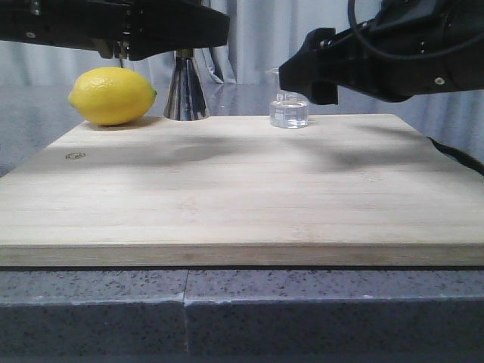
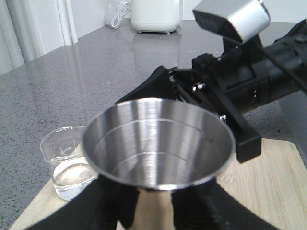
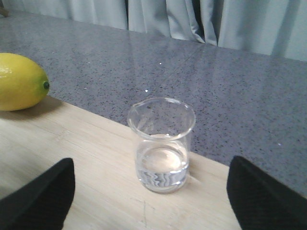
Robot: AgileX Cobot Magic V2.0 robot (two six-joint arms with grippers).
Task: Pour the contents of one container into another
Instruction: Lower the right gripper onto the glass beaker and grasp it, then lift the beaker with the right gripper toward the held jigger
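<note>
Plainly, clear beaker [image 3: 161,143] part-filled with clear liquid stands ahead of the right pincer's [image 3: 148,201] apart fingers.

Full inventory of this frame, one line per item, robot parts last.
Lemon: 1, yellow, far left of board.
Jigger: 1, steel, far edge of board, right of lemon, between left fingers.
Beaker: 1, clear glass, some clear liquid, far edge, right of jigger.
Board: 1, pale wood, on counter.
Counter: 1, grey speckled.
Curtain: grey, behind.
Appliance: 1, white, on counter, left wrist view only.
Left gripper: black, around jigger.
Right gripper: black, open, facing beaker, not touching.
</note>
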